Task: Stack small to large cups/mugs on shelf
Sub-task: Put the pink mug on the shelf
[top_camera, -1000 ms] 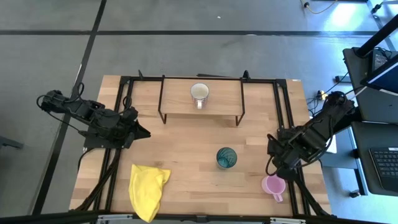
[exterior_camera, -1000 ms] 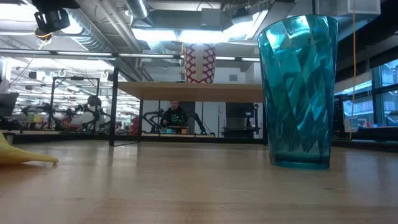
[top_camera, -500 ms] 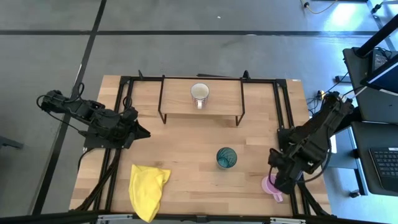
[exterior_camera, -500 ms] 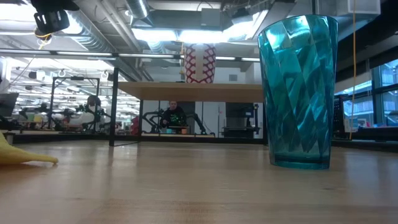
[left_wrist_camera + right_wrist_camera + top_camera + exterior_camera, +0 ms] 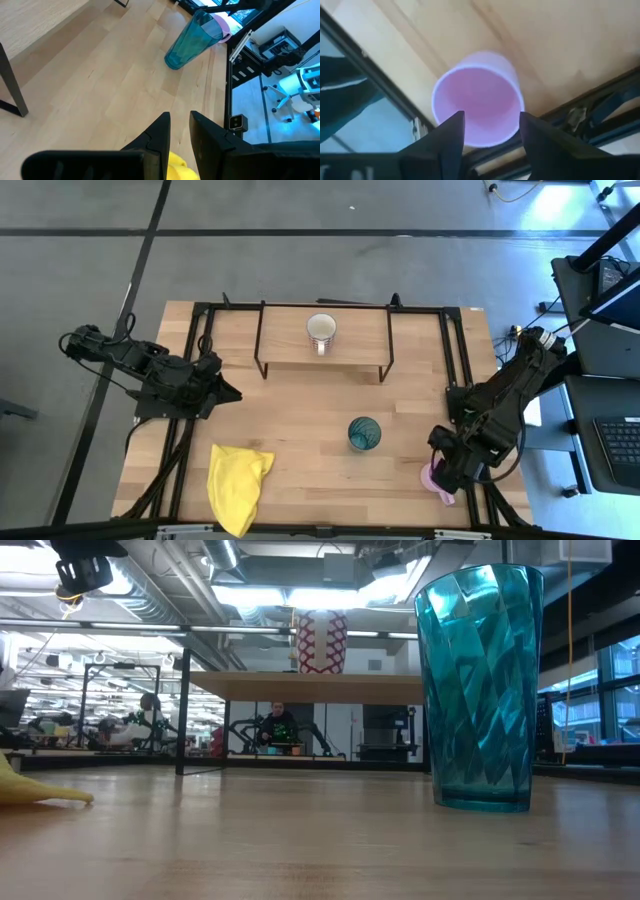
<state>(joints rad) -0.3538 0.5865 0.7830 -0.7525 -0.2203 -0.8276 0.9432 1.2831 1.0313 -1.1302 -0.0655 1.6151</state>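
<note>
Right wrist view: I see my right gripper (image 5: 487, 131) spread wide over the smooth, round, empty pink mug (image 5: 477, 97); left gripper (image 5: 178, 131) mostly closed, empty.

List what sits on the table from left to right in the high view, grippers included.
left gripper → yellow cloth → white mug on the shelf → teal cup → pink mug under the right gripper
</note>
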